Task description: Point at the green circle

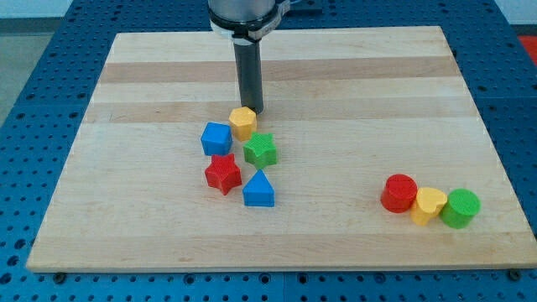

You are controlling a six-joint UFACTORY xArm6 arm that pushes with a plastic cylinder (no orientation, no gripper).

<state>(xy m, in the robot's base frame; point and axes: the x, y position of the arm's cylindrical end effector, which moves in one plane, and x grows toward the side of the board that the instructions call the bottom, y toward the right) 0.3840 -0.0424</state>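
Camera view: nearest the board's bottom-right corner sits the green circle (461,207), touching a yellow block (429,204) that has a red cylinder (399,192) on its other side. Farther back, near the board's middle, my tip (252,110) rests just behind a yellow hexagon (242,122); it is a bare rod, with nothing to open or close. The target lies well apart, toward the view's right and bottom of my tip, so I judge a long diagonal slide is needed.

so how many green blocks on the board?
2. A green star in the cluster near centre, just below my tip, and a green circle at the right end of the row at the view's bottom right. None looks hidden.
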